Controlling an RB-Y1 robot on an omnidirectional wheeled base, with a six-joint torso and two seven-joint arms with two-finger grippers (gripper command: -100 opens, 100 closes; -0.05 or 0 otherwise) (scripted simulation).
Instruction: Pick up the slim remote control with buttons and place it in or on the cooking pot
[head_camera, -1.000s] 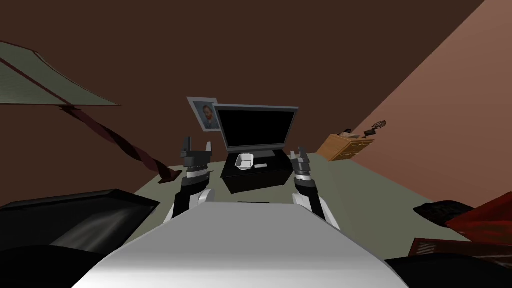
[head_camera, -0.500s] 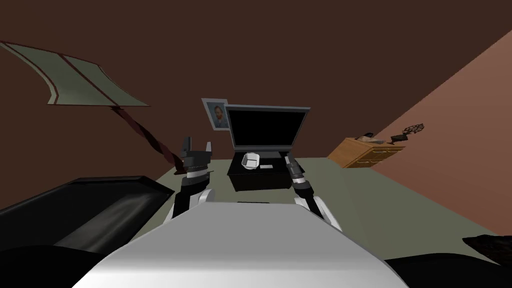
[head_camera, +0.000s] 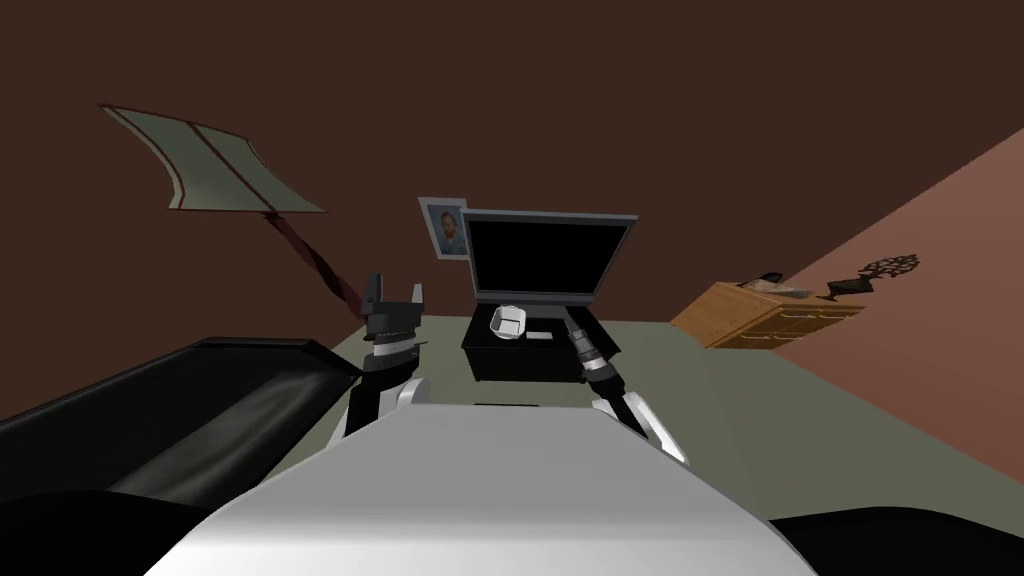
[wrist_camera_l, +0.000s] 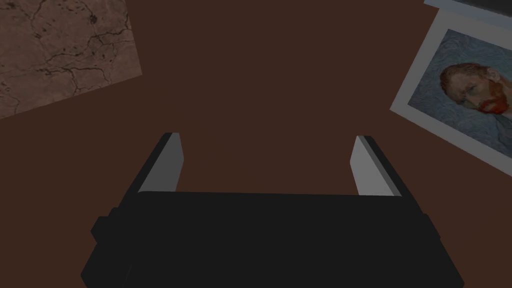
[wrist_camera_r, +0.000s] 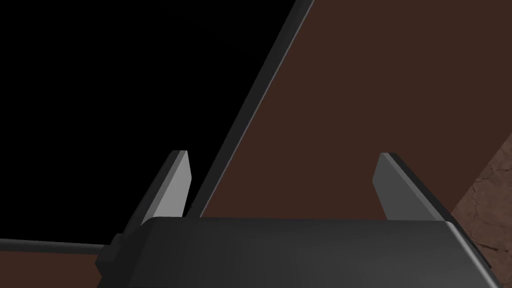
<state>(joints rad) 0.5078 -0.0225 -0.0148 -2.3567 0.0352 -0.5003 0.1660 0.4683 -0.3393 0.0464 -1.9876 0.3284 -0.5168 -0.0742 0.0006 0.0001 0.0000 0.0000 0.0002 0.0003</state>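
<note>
Two grippers are in view, and both are empty with their fingers spread wide. Your right gripper (head_camera: 574, 324) is stretched forward over the low black table (head_camera: 520, 362), above the right part of its top. In the right wrist view its fingers (wrist_camera_r: 172, 182) stand well apart and aim at the TV (wrist_camera_r: 125, 90). One finger lines up with the screen's grey frame edge, with brown wall past it. Your left gripper (head_camera: 395, 292) is held up to the left of the chest, short of the table and well apart from it, with its blades pointing up. In the left wrist view its fingers (wrist_camera_l: 167, 167) are just as wide, with nothing between them.

The remote (head_camera: 538, 336) is a slim light grey bar lying flat on the table top, in front of the TV. It sits between the pot and your right gripper. The pot (head_camera: 507, 322), drawn white with an open mouth, stands just beside the remote's left end. The gripper is near its right end. You cannot tell from the head view whether a finger touches the remote, and its buttons are too small to make out.

A portrait (head_camera: 447, 228) hangs on the dark brown wall just left of the TV. A wooden dresser (head_camera: 765, 312) stands well off to the right, against the lighter wall. A dark sofa (head_camera: 200, 410) runs along your left side, on the grey-green floor (head_camera: 760, 420).
</note>
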